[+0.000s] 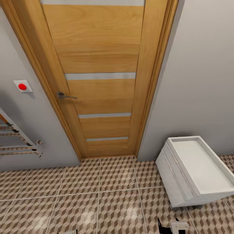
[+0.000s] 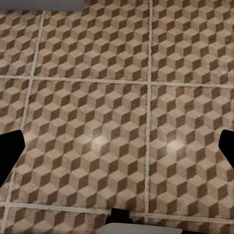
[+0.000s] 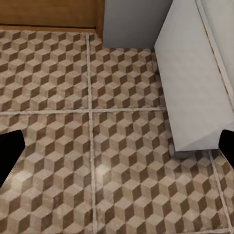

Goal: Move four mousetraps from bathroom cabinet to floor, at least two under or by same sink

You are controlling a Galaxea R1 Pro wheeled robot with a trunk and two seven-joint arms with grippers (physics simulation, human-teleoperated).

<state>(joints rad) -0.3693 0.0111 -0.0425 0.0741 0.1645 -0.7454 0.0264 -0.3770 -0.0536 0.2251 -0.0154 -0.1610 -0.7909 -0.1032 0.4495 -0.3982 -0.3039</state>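
Note:
The mousetraps and the orange-brown cabinet are out of view. The bathroom floor (image 1: 97,198) of cube-patterned tiles spreads below me. In the left wrist view my left gripper (image 2: 117,151) hangs open over bare tiles (image 2: 97,122), with a dark fingertip (image 2: 9,156) at each side and nothing between them. My right gripper (image 3: 117,148) is open too, above the floor (image 3: 73,146) beside a white boxy unit (image 3: 195,83). Its black fingers (image 1: 161,226) poke into the bottom of the head view.
A shut wooden door (image 1: 97,81) with a metal handle (image 1: 65,96) stands straight ahead in a grey wall. A red button (image 1: 22,86) and a towel rail (image 1: 19,143) are on the left wall. The white unit (image 1: 195,169) with a recessed top stands at the right.

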